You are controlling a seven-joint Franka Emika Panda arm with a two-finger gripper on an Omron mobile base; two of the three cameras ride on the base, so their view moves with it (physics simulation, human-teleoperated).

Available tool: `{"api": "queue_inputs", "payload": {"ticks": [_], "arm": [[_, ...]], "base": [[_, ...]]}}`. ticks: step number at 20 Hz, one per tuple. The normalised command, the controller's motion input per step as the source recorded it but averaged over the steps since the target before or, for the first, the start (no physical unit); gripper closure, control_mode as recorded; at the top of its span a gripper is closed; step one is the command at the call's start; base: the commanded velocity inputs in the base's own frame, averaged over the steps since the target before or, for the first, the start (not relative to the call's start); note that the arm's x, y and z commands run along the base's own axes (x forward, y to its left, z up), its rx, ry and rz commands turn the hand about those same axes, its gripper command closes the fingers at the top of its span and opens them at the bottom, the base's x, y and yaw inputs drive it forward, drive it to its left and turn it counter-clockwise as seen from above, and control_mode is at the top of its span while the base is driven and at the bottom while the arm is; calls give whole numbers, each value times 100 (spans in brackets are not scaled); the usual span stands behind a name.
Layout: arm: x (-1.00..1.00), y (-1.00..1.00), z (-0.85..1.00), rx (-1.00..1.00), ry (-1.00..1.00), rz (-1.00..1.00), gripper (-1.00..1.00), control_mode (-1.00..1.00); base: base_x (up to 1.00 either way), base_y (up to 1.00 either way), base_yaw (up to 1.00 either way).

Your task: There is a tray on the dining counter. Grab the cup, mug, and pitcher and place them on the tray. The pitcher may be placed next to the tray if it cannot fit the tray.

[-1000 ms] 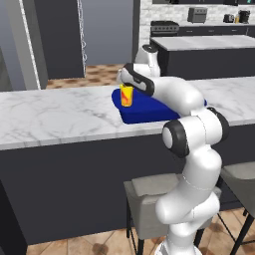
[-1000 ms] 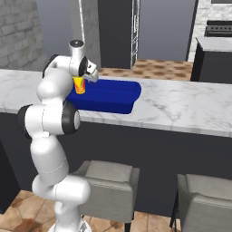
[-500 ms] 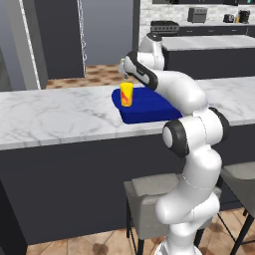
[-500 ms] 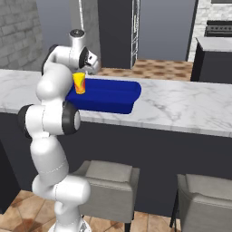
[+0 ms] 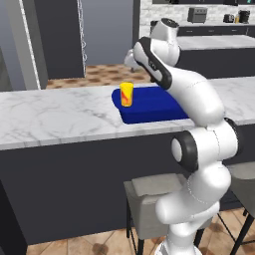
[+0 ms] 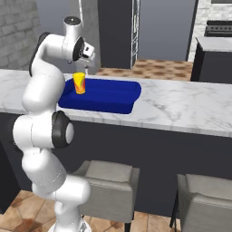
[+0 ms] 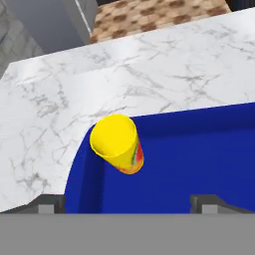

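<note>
The yellow cup [image 5: 126, 94] [image 6: 79, 83] with red swirls stands upright in one end corner of the dark blue tray [image 5: 154, 105] [image 6: 108, 96], on the marble dining counter [image 5: 50, 114] [image 6: 181, 104]. My gripper [image 5: 131, 63] [image 6: 87, 67] hangs open a little above and behind the cup, holding nothing. In the hand view, the cup [image 7: 118, 144] sits just inside the tray's [image 7: 199, 159] rim, apart from the spread fingers of the gripper [image 7: 128, 203]. The mug and pitcher are out of view.
Grey stools [image 5: 154, 199] [image 6: 108, 181] stand under the counter's near side. A second dark counter [image 5: 214, 42] with appliances lies behind. Most of the tray's floor beside the cup is bare, and marble [image 7: 149, 64] stretches around it.
My hand has lifted up and away from the cup, with its jaws spreading fully. The cup stays standing on the tray.
</note>
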Motion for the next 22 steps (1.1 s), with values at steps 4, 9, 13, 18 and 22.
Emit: {"api": "queue_inputs", "payload": {"ticks": [4, 9, 13, 18, 22], "arm": [[-100, -1, 9, -3, -1, 11, -100, -100], [-100, -24, 3, -3, 0, 14, -100, -100], [-100, -34, 9, -5, 0, 17, -100, -100], [-100, -15, 1, -8, 0, 9, -100, -100], [-100, -1, -1, -13, -1, 2, -100, -100]], "base": [[0, 0, 0], [0, 0, 0], [0, 0, 0], [0, 0, 0], [0, 0, 0]]}}
